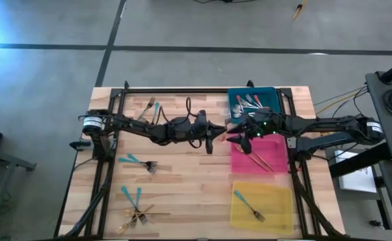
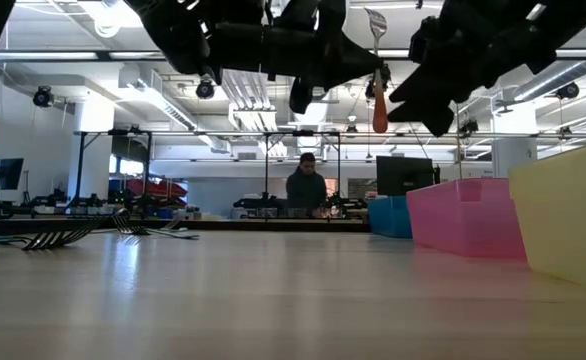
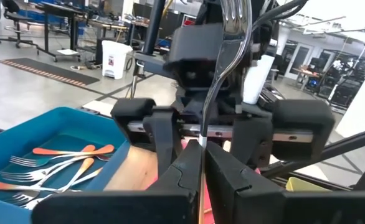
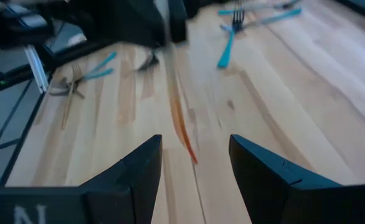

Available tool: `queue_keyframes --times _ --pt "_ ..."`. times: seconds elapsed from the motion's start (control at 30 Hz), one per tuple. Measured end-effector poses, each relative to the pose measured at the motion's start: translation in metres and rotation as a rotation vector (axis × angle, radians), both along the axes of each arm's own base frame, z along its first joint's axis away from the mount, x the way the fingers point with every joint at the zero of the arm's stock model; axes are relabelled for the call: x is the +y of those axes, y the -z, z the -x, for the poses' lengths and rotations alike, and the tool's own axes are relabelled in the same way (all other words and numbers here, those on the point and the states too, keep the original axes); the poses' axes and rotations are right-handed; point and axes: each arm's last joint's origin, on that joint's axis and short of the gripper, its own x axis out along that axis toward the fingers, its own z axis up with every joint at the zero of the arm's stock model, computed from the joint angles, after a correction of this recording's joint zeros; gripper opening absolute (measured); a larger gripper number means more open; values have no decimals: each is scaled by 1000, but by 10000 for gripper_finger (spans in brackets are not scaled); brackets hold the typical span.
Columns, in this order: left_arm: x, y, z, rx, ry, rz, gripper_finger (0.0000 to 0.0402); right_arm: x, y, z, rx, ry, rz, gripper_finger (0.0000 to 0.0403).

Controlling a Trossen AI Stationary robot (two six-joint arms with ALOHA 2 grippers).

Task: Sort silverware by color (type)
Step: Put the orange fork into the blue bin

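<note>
The left gripper (image 1: pixel 217 130) hangs above the middle of the tabletop (image 1: pixel 182 194), its fingers clamped on a red-handled fork (image 3: pixel 223 68). In the low view that fork (image 2: pixel 377 70) stands upright in the air, tines up and red handle down. Facing it from close by, the right gripper (image 1: pixel 235 133) has its jaws part open; in its own wrist view the fork's red handle (image 4: pixel 181 127) hangs blurred in line with the gap between its fingers (image 4: pixel 136 165), and whether it is inside that gap cannot be told.

Just behind the right gripper sits the blue tray (image 1: pixel 271 94), holding several more red-handled forks (image 3: pixel 58 163). Under the right arm lies the pink tray (image 1: pixel 243 164) with gold forks (image 1: pixel 263 159) in it, and nearer the front edge the yellow tray (image 1: pixel 276 217) holds one teal-handled fork (image 1: pixel 248 205).

On the left part of the tabletop the unsorted silverware lies loose: a small group near the far edge (image 1: pixel 148 107), two teal-handled forks at mid-depth (image 1: pixel 139 163), and a crossed pile of teal and gold forks (image 1: pixel 136 209) near the front. A person (image 2: pixel 306 188) sits in the room beyond (well behind the tabletop).
</note>
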Motion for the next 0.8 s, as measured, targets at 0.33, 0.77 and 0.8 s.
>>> queue_keyframes --times 0.33,0.77,0.8 --pt "0 -4 -1 -24 1 1 0 -2 -4 -8 -89 -14 52 178" --pt "0 -6 -2 -30 1 0 0 -3 -3 -14 -116 -28 88 101" --pt "0 -6 -2 -30 0 0 0 -3 -3 -14 -118 -29 88 76"
